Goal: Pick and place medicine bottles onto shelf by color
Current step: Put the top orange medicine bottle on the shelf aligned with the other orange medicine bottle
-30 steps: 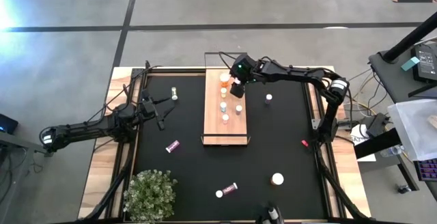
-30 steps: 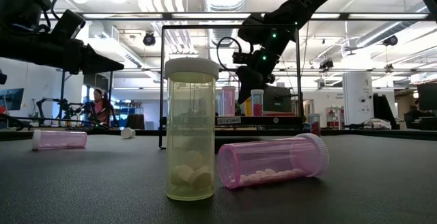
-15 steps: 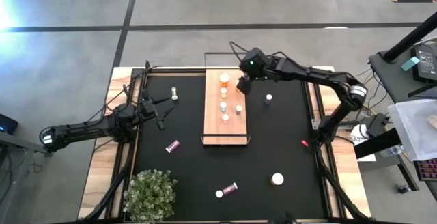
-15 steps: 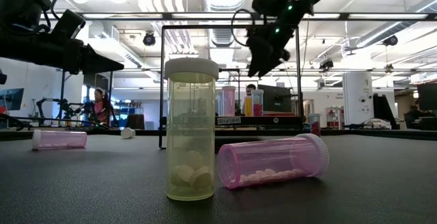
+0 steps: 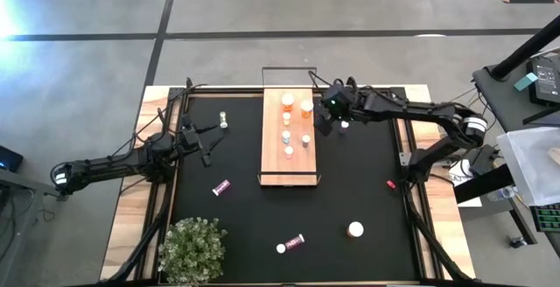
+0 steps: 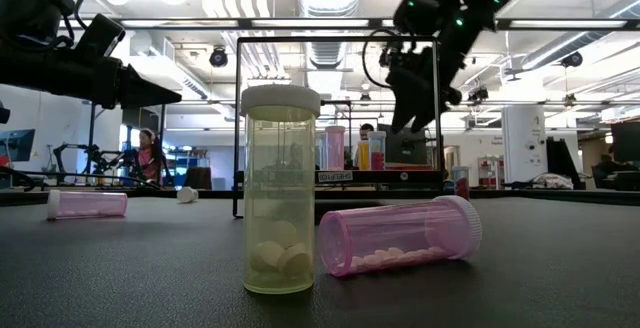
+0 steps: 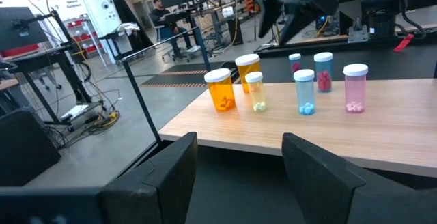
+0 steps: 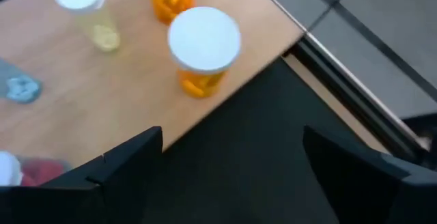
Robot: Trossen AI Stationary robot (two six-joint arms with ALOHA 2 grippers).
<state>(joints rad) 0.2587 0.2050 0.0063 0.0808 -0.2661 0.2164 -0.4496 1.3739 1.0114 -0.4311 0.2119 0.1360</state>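
The right pincer (image 5: 325, 122) hangs released and empty just beside the shelf (image 5: 273, 160), near its orange bottle (image 5: 306, 108).

No lettering, label, brand or number can be read anywhere. The amber-orange white-capped medicine bottles (image 7: 221, 89) on the light-wood shelf board (image 7: 382, 125) seem unlabelled, though the views are soft.

A blue bottle (image 8: 27, 171) with red pills sits blurred, cut off at the right wrist view's edge
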